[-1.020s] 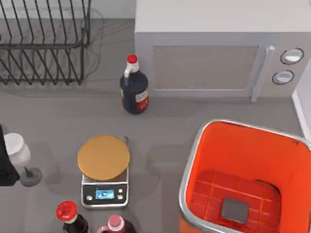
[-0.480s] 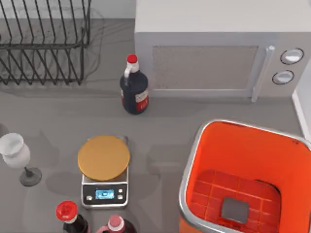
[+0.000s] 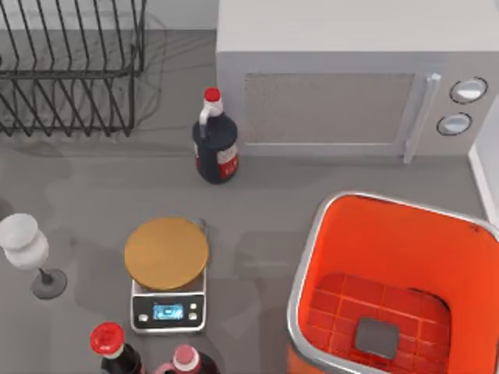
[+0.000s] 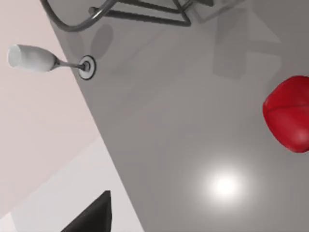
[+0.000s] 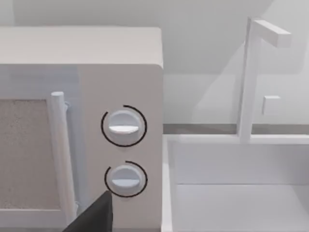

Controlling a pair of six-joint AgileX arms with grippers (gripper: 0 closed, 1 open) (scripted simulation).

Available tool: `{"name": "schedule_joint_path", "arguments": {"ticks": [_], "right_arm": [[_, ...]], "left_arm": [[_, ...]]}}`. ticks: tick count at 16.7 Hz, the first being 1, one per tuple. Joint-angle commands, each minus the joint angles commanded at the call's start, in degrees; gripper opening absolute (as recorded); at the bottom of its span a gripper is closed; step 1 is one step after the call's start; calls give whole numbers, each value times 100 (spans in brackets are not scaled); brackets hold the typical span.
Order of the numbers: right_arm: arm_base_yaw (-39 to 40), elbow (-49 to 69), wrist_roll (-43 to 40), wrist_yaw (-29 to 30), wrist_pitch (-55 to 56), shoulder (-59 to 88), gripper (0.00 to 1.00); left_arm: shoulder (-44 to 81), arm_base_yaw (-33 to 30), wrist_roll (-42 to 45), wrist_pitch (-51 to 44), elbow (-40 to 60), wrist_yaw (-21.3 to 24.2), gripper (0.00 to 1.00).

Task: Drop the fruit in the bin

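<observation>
The fruit (image 4: 288, 113) is a glossy red rounded thing on the grey tabletop, cut off by the edge of the left wrist view. A dark piece of my left gripper (image 4: 91, 217) pokes into that view, well apart from the fruit. The bin (image 3: 299, 280) is orange-red with a silver-grey rim and stands at the table's front right; its gridded floor holds a grey square and nothing else. A dark piece of my right gripper (image 5: 94, 217) shows in the right wrist view, facing the microwave's knobs (image 5: 123, 126).
A microwave (image 3: 327, 93) stands at the back right, a black wire rack (image 3: 70, 70) at the back left. A dark bottle (image 3: 214, 144) stands mid-table. A scale (image 3: 167, 265) with a wooden disc, a wine glass (image 3: 23, 245) and two bottles (image 3: 109, 347) crowd the front left.
My left arm, which stood over the wine glass at the top view's left edge a second ago, has drawn back out of that view. Nothing on the table moved.
</observation>
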Motion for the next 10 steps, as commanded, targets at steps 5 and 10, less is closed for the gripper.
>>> {"name": "schedule_joint_path", "arguments": {"ticks": [5,10], "right_arm": [[0,0,0,0,0,0,100],[0,0,0,0,0,0,100]], "left_arm": [[2675,-66,2036,-1476,1719,87,100],[4271,-35,3153,-2355,2856,271,100]]}}
